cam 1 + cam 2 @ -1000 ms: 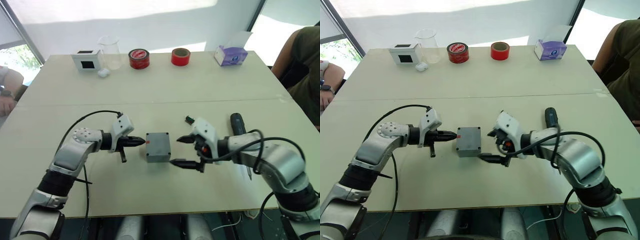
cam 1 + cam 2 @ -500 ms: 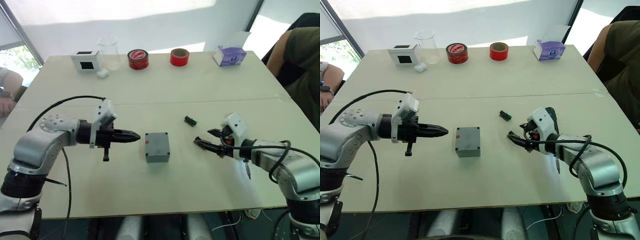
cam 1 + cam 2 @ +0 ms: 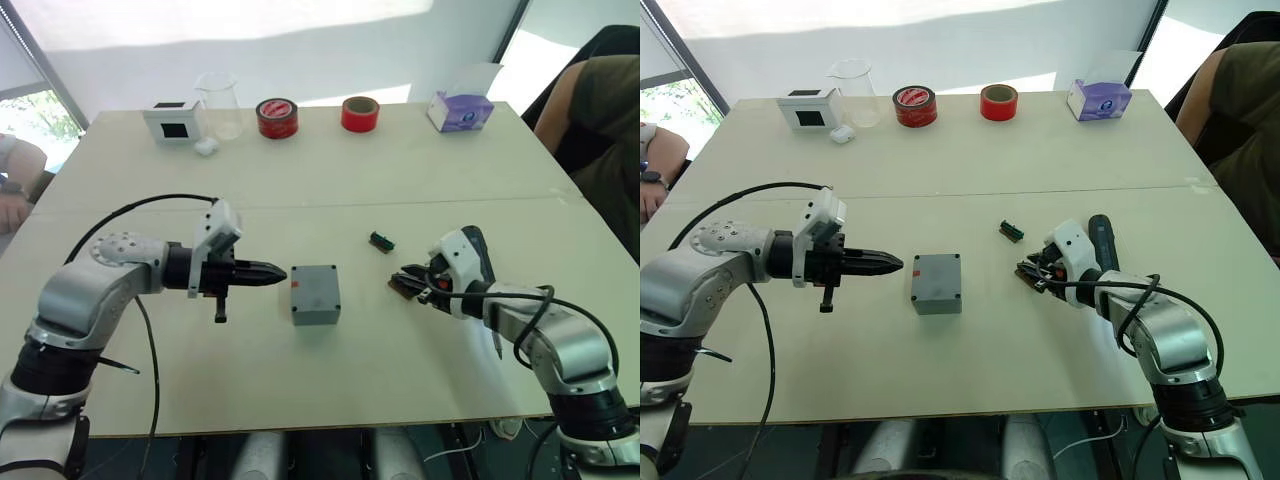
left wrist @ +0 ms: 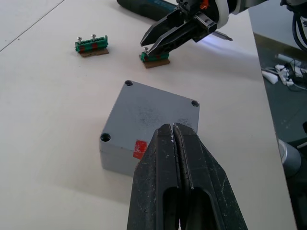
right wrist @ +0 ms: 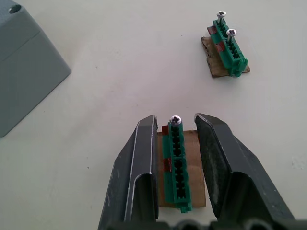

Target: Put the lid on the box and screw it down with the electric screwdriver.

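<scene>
The grey box (image 3: 315, 293) stands mid-table, red mark on its left side. Its flat top has corner holes, and a seam below that top in the right wrist view marks the lid (image 4: 160, 108) sitting on it. My left gripper (image 3: 278, 271) is shut and points at the box's left side from a short gap. My right gripper (image 5: 175, 120) is open, its fingers straddling a green screw strip (image 5: 175, 163) on brown card, with narrow gaps on both sides. The black electric screwdriver (image 3: 478, 250) lies just behind that gripper, partly under the arm.
A second green screw strip (image 3: 381, 241) lies between the box and the screwdriver. Along the far edge stand a white box with a black window (image 3: 172, 121), a beaker (image 3: 220, 103), two red tape rolls (image 3: 277, 117), and a purple tissue box (image 3: 462, 108). A person (image 3: 600, 130) sits at the right.
My right gripper left the box's right side, moved right to the green strip, and narrowed from wide open. My left gripper drew back from the box, then returned partway.
</scene>
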Controlling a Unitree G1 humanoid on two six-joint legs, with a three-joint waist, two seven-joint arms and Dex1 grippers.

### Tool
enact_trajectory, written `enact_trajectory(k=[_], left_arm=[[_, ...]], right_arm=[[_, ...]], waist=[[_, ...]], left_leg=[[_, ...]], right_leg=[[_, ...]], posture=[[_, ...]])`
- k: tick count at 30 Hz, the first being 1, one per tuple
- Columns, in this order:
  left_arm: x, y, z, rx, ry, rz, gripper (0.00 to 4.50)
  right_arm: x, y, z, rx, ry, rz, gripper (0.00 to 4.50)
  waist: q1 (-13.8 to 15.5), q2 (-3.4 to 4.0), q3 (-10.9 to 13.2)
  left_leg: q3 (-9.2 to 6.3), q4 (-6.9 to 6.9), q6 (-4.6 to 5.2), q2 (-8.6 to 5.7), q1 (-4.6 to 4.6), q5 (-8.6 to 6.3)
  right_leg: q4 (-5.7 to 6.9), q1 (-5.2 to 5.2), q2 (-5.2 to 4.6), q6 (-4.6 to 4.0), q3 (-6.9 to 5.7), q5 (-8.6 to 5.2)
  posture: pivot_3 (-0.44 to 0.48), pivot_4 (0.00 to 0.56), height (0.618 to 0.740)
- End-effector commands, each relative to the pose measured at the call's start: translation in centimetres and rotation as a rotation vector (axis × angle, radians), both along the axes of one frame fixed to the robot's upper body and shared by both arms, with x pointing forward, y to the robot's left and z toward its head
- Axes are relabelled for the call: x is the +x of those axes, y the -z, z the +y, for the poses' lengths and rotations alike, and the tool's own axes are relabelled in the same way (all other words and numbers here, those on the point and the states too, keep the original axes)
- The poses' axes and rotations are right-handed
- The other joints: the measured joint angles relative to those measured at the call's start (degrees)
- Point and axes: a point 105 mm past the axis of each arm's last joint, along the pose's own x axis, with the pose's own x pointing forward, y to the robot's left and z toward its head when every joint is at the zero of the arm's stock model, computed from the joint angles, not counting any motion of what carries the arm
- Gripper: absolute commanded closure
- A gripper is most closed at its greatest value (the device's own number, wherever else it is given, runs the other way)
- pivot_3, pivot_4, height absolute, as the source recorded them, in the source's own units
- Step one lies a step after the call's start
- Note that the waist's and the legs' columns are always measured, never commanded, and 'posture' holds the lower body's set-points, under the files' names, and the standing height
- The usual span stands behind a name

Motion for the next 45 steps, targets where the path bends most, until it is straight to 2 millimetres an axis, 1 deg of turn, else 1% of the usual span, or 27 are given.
enact_trajectory(k=[1, 3, 6, 7, 8, 13, 16, 19, 20, 22, 28, 29, 31, 32, 33, 34, 36, 40, 45], left_arm=[[0.0, -0.8, -0.4, 0.000, 0.020, -0.042, 4.50], [0.0, -0.7, -0.4, 0.000, 0.017, -0.042, 4.50], [0.0, -0.7, -0.4, -0.001, 0.015, -0.042, 4.50], [0.0, -0.7, -0.4, -0.001, 0.014, -0.042, 4.50], [0.0, -0.7, -0.4, -0.001, 0.014, -0.042, 4.50], [0.0, -0.6, -0.3, 0.002, 0.011, -0.043, 4.50], [0.0, -0.7, -0.2, 0.002, 0.008, -0.043, 4.50], [0.0, -0.7, -0.2, -0.001, 0.007, -0.041, 4.50], [0.1, -0.6, -0.2, -0.005, 0.005, -0.036, 4.50], [0.1, -0.6, -0.1, -0.009, 0.002, -0.029, 4.50], [0.3, -0.2, 0.2, -0.007, -0.011, -0.017, 4.50], [0.4, -0.1, 0.3, -0.007, -0.015, -0.015, 4.50], [0.6, 0.2, 0.7, -0.001, -0.039, -0.008, 4.50], [0.8, 0.4, 1.0, 0.000, -0.058, -0.005, 4.50], [1.2, 0.4, 1.3, -0.018, -0.099, -0.006, 4.50], [1.5, 0.4, 1.5, -0.034, -0.135, -0.012, 4.50], [1.6, 0.4, 1.5, -0.060, -0.156, -0.007, 4.50], [1.0, 0.9, 1.5, -0.043, -0.158, 0.000, 4.50], [0.8, 1.0, 1.6, -0.043, -0.166, 0.000, 4.50]], right_arm=[[0.4, -1.2, 0.1, 0.000, -0.005, -0.054, 3.24], [0.5, -1.1, 0.1, 0.000, -0.002, -0.052, 3.24], [0.5, -1.0, 0.2, 0.001, -0.002, -0.049, 3.97], [0.5, -1.0, 0.3, 0.002, -0.003, -0.049, 4.38], [0.5, -1.0, 0.3, 0.003, -0.003, -0.049, 4.46], [0.4, -0.9, 0.3, -0.001, -0.003, -0.045, 4.46], [0.4, -1.2, 0.3, 0.005, -0.002, -0.054, 4.46], [0.3, -2.2, 0.2, 0.014, 0.000, -0.088, 4.46], [0.2, -3.1, 0.3, 0.017, -0.004, -0.110, 4.46], [0.0, -4.0, 0.4, 0.018, -0.012, -0.134, 4.46], [-0.5, -5.8, 1.1, 0.024, -0.037, -0.173, 4.46], [-0.6, -6.1, 1.3, 0.025, -0.047, -0.182, 4.46], [-0.8, -7.0, 2.6, 0.037, -0.097, -0.211, 4.46], [-1.0, -7.5, 3.8, 0.053, -0.139, -0.223, 4.46], [-1.2, -7.7, 5.6, 0.070, -0.202, -0.228, 4.46], [-1.4, -7.7, 6.9, 0.079, -0.244, -0.229, 4.46], [-1.5, -7.3, 8.5, 0.084, -0.295, -0.222, 4.46], [-1.6, -6.2, 9.7, 0.066, -0.334, -0.206, 4.46], [-1.6, -5.6, 10.0, 0.056, -0.350, -0.199, 4.46]], waist=[[0.0, 0.00, 0.0], [0.0, 0.00, 0.0], [0.0, 0.00, 0.0], [0.0, 0.00, 0.0], [0.0, 0.00, 0.0], [0.0, 0.00, 0.0], [0.0, 0.00, 0.0], [0.0, 0.00, 0.0], [0.0, 0.00, 0.0], [0.0, 0.00, 0.0], [0.0, 0.00, 0.0], [0.0, 0.00, 0.0], [0.0, 0.01, 0.0], [-0.1, 0.01, 0.0], [-0.2, 0.01, 0.0], [-0.5, 0.00, 0.0], [-0.9, 0.00, 0.0], [-1.0, 0.00, 0.0], [-1.1, 0.00, 0.0]], left_leg=[[0.00, 0.00, 0.00, 0.00, 0.00, 0.00], [0.00, 0.00, 0.00, 0.00, 0.00, 0.00], [-0.01, 0.00, 0.00, 0.00, 0.00, 0.00], [0.00, 0.00, 0.00, 0.00, 0.00, 0.00], [0.00, 0.00, 0.00, 0.00, 0.00, 0.00], [0.00, 0.00, 0.00, 0.00, 0.00, 0.00], [0.00, 0.00, 0.00, 0.00, 0.00, 0.00], [-0.01, 0.00, 0.00, 0.00, 0.00, 0.00], [0.00, 0.00, 0.00, 0.00, 0.00, 0.00], [0.00, 0.00, 0.00, 0.00, 0.00, 0.00], [-0.01, 0.00, 0.00, 0.00, 0.00, 0.00], [-0.01, 0.00, 0.00, 0.00, 0.00, 0.00], [0.00, 0.00, 0.00, 0.00, 0.00, 0.00], [-0.01, 0.00, 0.00, 0.00, 0.00, 0.00], [-0.01, 0.00, 0.00, 0.01, 0.00, 0.00], [-0.01, -0.01, 0.00, 0.01, 0.00, 0.00], [-0.05, -0.01, -0.01, 0.06, 0.01, 0.01], [-0.07, -0.02, -0.01, -0.01, -0.04, 0.01], [-0.07, -0.01, -0.01, -0.05, -0.03, 0.01]], right_leg=[[0.00, 0.00, 0.00, 0.00, 0.00, 0.00], [0.00, 0.00, 0.00, 0.00, 0.00, 0.00], [0.00, 0.00, 0.00, 0.00, 0.00, 0.00], [0.00, 0.00, 0.00, 0.00, 0.00, 0.00], [0.00, 0.00, 0.00, 0.00, 0.00, 0.00], [0.00, 0.00, 0.00, 0.00, 0.00, 0.00], [0.00, 0.00, 0.00, 0.00, 0.00, 0.00], [0.00, 0.00, 0.00, 0.00, 0.00, 0.00], [0.00, 0.00, 0.00, 0.00, 0.00, 0.00], [0.00, 0.00, 0.00, 0.00, 0.00, 0.00], [0.00, 0.00, 0.00, 0.00, 0.00, 0.00], [0.00, 0.00, 0.00, 0.00, 0.00, 0.00], [0.00, 0.00, 0.00, 0.00, 0.00, 0.00], [0.00, -0.01, 0.00, 0.00, 0.00, 0.00], [0.00, -0.01, 0.01, 0.00, 0.00, 0.00], [0.00, -0.02, 0.01, 0.00, 0.00, 0.00], [0.02, -0.05, 0.07, 0.00, 0.00, 0.00], [0.02, -0.05, 0.01, -0.02, -0.01, -0.02], [0.02, -0.04, -0.03, -0.02, 0.00, -0.02]], posture=[[0.000, 0.150, 0.740], [0.000, 0.150, 0.740], [0.000, 0.150, 0.740], [0.000, 0.150, 0.740], [0.000, 0.150, 0.740], [0.000, 0.150, 0.740], [0.000, 0.150, 0.740], [0.000, 0.150, 0.740], [0.000, 0.150, 0.740], [0.000, 0.150, 0.740], [0.000, 0.150, 0.740], [0.000, 0.150, 0.740], [0.000, 0.150, 0.740], [0.000, 0.150, 0.740], [0.000, 0.150, 0.740], [0.000, 0.150, 0.740], [0.000, 0.150, 0.740], [0.000, 0.150, 0.740], [0.000, 0.150, 0.740]])
